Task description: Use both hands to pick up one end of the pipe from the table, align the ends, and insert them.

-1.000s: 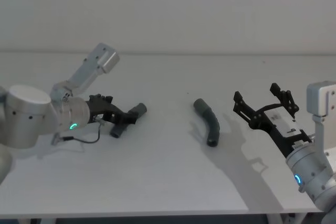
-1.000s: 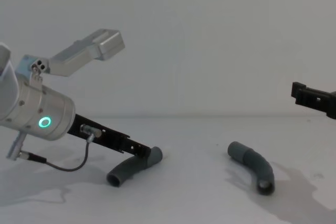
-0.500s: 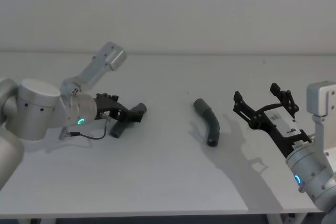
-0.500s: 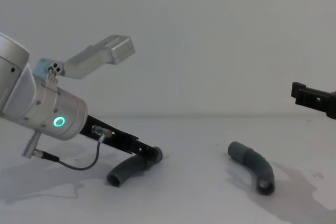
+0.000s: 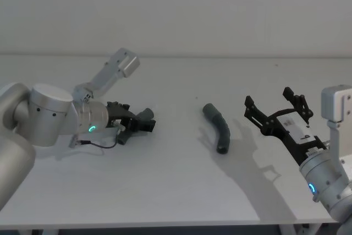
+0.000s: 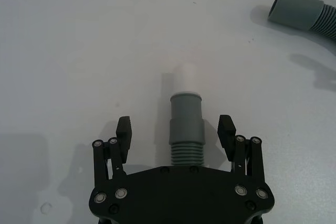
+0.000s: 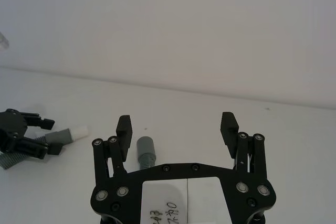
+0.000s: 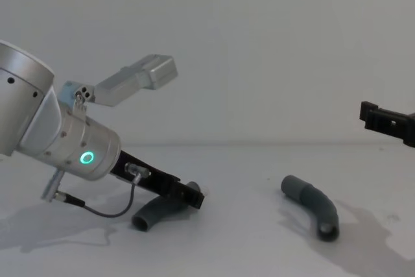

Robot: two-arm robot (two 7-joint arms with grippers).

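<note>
1. Grasping is the step in hand: your left gripper (image 6: 175,127) sits low toward the tabletop's (image 5: 176,180) left edge. Its jaws stand wide either side of the white-tipped hose piece (image 6: 186,114), clear of it.
2. Your right gripper (image 7: 176,121) hangs near the right edge, jaws wide and empty. The second hose piece (image 5: 218,127) lies mid-tabletop, apart from it.
3. Next, probably: close the left jaws on the ribbed section, then lower the right.
</note>
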